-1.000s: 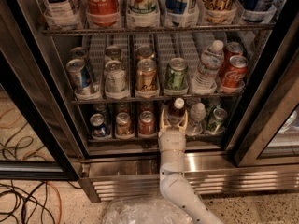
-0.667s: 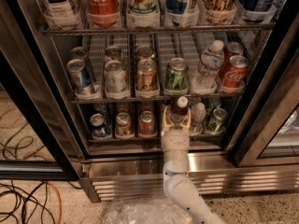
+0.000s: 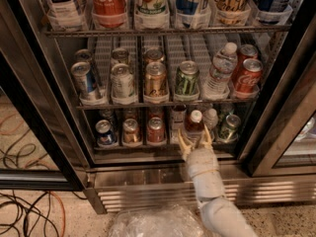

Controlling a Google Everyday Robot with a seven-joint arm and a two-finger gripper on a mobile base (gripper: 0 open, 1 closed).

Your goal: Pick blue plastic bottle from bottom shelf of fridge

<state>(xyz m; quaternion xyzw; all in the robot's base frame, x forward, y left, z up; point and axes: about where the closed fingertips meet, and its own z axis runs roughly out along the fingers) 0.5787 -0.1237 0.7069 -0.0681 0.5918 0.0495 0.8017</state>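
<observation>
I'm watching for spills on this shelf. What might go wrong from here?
The gripper sits at the front of the bottom shelf, low around the blue plastic bottle. Taken that low, the bottle may tip as it lifts. A white-capped bottle stands close on its right and could get knocked. The shelf above leaves little headroom.

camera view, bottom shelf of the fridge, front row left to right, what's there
blue can → brown can → red can → blue plastic bottle, with the claw at it from the front → green can
</observation>
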